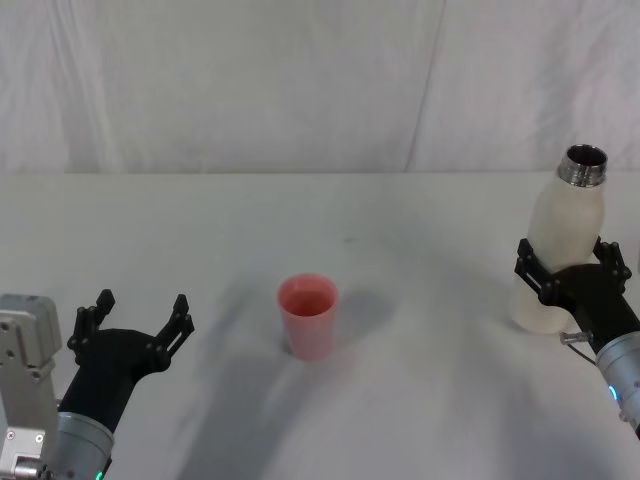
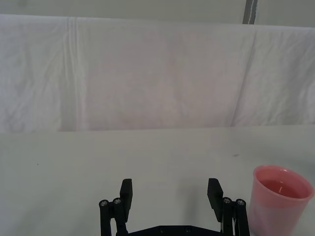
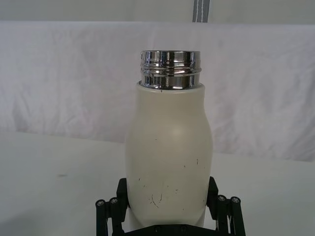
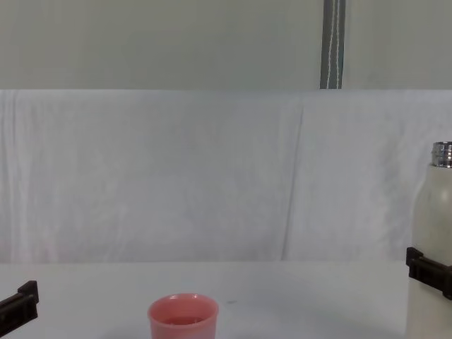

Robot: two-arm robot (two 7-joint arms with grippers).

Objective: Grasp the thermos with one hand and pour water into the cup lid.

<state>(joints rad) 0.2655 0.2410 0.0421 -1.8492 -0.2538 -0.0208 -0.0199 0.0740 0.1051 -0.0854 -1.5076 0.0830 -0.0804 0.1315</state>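
Observation:
The cream-white thermos (image 1: 565,225) stands upright at the table's right side, its steel neck open at the top. My right gripper (image 1: 572,268) is shut on the thermos low on its body, one finger on each side; the right wrist view shows the thermos (image 3: 167,147) between the fingers (image 3: 123,196). The pink cup lid (image 1: 308,315) sits upright mid-table, well to the left of the thermos. My left gripper (image 1: 140,318) hovers open at the table's left front, with the cup lid (image 2: 278,199) off to its side. The chest view shows the cup lid (image 4: 182,318) and thermos (image 4: 432,233).
A white cloth hangs as a backdrop (image 1: 300,80) behind the table. A flat grey strip runs up the wall behind the backdrop. Bare tabletop lies between the cup lid and the thermos.

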